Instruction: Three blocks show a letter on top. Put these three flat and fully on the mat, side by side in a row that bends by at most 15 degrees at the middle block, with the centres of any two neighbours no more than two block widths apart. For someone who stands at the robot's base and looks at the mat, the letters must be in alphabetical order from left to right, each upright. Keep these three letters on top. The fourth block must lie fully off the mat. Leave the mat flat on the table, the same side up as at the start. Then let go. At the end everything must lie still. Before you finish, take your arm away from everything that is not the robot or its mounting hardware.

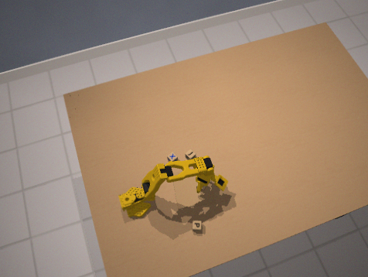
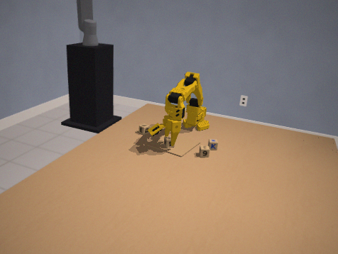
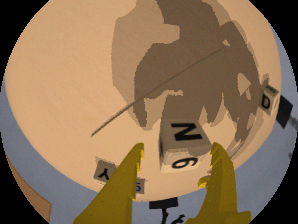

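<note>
My gripper [image 3: 177, 145] [image 2: 170, 140] is open, its fingers low on either side of a pale block [image 3: 189, 150] [image 2: 167, 142]. Its lower face in the wrist view, apparently its top, shows 6; N is on the upper face. It appears to stand on the table-coloured mat [image 2: 182, 150] [image 3: 122, 130]. The P block [image 1: 197, 225] [image 2: 143, 128] [image 3: 266, 101] shows P on top. A blue-marked block [image 1: 172, 156] [image 2: 213, 145] shows an X-like mark on top. A block [image 1: 190, 154] [image 2: 204, 152] near it has 9 on one side; its top sign is unclear. A Y shows in the wrist view.
The tan table [image 1: 270, 116] [image 2: 160, 199] surrounds the mat. The robot's base [image 1: 131, 201] stands near one table edge. The arm hides part of the mat in the top view, and its shadow lies between the gripper and the P block. The blue-marked block and its neighbour stand beyond the mat's edge.
</note>
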Action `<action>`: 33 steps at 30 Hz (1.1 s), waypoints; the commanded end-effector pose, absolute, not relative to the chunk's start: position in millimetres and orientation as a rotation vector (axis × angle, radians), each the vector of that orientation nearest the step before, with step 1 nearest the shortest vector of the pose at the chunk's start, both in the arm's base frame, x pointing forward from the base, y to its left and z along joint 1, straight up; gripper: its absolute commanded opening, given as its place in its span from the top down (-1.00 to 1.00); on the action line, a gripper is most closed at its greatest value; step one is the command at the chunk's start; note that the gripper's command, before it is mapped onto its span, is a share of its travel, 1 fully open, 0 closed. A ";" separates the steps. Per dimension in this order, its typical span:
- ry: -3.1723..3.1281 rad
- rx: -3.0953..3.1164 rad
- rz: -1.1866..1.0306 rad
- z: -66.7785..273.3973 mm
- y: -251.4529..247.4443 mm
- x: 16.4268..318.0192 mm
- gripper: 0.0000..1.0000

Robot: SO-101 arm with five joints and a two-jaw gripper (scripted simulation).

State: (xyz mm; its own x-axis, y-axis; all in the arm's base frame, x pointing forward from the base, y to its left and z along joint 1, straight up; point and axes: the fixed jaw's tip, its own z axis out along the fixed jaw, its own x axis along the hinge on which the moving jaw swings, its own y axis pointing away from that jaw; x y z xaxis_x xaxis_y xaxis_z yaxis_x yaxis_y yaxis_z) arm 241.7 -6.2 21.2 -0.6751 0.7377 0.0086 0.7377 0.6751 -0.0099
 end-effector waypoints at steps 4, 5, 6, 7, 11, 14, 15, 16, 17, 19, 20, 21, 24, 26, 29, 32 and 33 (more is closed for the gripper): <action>-2.936 -1.293 -0.042 34.7 -5.6 251.2 0.30; -2.936 -1.293 -0.042 34.7 -5.6 251.2 0.30; -2.936 -1.293 -0.042 34.7 -5.6 251.2 0.30; -2.936 -1.293 -0.042 34.7 -5.6 251.2 0.30; -2.936 -1.293 -0.042 34.7 -5.6 251.1 0.30; -2.936 -1.293 -0.041 34.7 -5.8 250.9 0.31; -2.936 -1.293 -0.041 34.7 -5.9 250.8 0.32; -2.936 -1.293 -0.041 34.7 -6.0 250.7 0.32; -2.936 -1.293 -0.041 34.7 -6.2 250.6 0.33; -2.936 -1.293 -0.041 34.7 -6.6 250.2 0.35; -2.936 -1.293 -0.041 34.7 -6.8 250.0 0.36; -2.936 -1.293 -0.041 34.7 -7.0 249.8 0.37; -2.936 -1.293 -0.041 34.7 -7.3 249.6 0.38; -2.936 -1.293 -0.041 34.7 -7.8 249.0 0.41; -2.936 -1.293 -0.040 34.6 -8.7 248.1 0.45; -2.936 -1.293 -0.040 34.6 -9.7 247.1 0.50; -2.936 -1.293 -0.040 34.6 -10.0 246.8 0.51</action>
State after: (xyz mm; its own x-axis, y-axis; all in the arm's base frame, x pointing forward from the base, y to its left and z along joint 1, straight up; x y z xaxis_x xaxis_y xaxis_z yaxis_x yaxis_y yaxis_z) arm 238.2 -7.7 18.9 -0.6753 0.7375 0.0093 0.7375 0.6753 -0.0104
